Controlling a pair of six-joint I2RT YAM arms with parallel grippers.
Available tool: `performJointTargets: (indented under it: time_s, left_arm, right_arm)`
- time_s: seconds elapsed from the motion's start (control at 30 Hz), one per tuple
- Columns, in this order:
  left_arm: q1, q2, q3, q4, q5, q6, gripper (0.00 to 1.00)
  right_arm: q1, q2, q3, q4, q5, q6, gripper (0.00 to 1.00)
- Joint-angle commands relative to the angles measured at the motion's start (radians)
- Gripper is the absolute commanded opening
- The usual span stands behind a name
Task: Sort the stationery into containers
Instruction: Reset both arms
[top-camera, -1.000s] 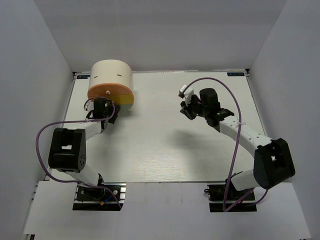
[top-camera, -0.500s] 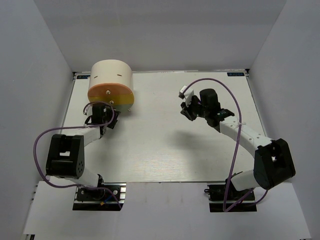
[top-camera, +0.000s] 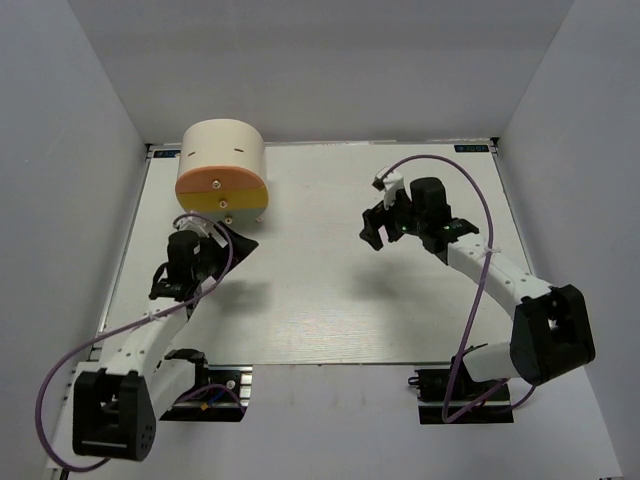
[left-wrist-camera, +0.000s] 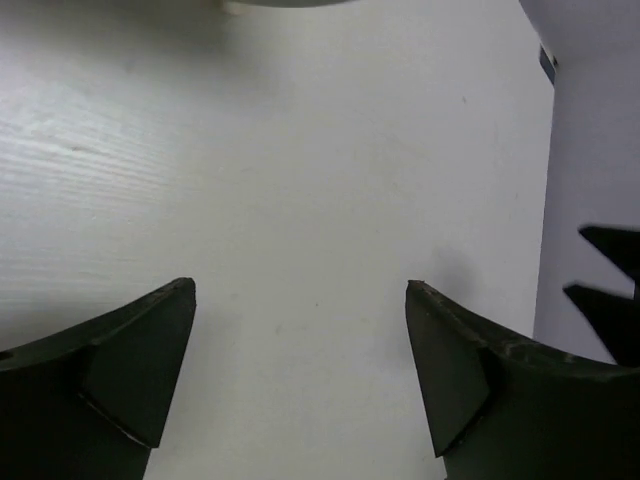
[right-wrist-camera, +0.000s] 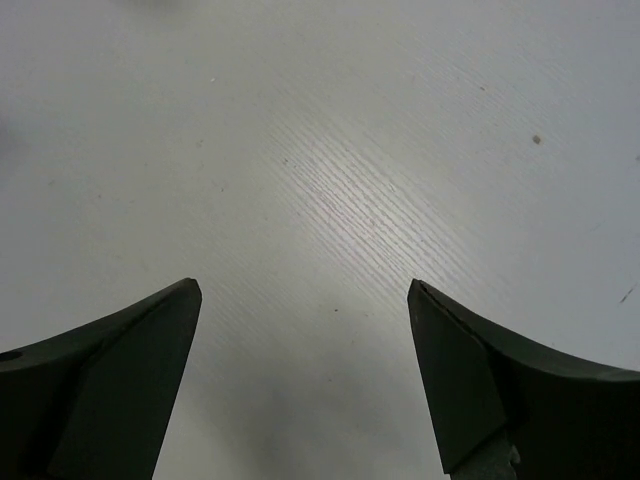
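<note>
The containers are one cream drum (top-camera: 222, 150) at the table's far left, with an orange half-round tray (top-camera: 212, 184) and a yellow one (top-camera: 243, 205) stacked at its front. No stationery shows in any view. My left gripper (top-camera: 225, 236) hangs open a little in front of the trays, apart from them. The left wrist view shows that left gripper (left-wrist-camera: 300, 286) with only bare table between its fingers, and the drum's edge (left-wrist-camera: 285, 4) at the top. My right gripper (top-camera: 378, 210) is open over the table's right half. In its wrist view the right gripper (right-wrist-camera: 303, 286) is empty too.
A white table (top-camera: 320, 300) lies between grey walls on three sides. The purple cables (top-camera: 455, 180) loop above both arms. Dark pointed shapes (left-wrist-camera: 608, 290) stick in at the right edge of the left wrist view, against the wall.
Both grippers have opened wide. The left arm has drawn back from the trays toward the near side. The right gripper has shifted slightly to the right.
</note>
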Motion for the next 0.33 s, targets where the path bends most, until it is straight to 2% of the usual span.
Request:
performJointTargets:
  time_s: [0.0, 0.17, 0.3]
  left_arm:
    - [-0.003, -0.1, 0.079, -0.074, 0.135, 0.202, 0.98]
    - [-0.003, -0.178, 0.166, -0.126, 0.134, 0.288, 1.0]
    - [-0.003, -0.189, 0.205, -0.137, 0.133, 0.312, 1.0]
  right_arm:
    - [-0.014, -0.045, 0.056, -0.046, 0.064, 0.157, 0.9]
    - [-0.02, -0.094, 0.096, -0.104, 0.157, 0.2, 0.9]
    - [-0.027, -0.149, 0.025, -0.063, 0.207, 0.167, 0.9]
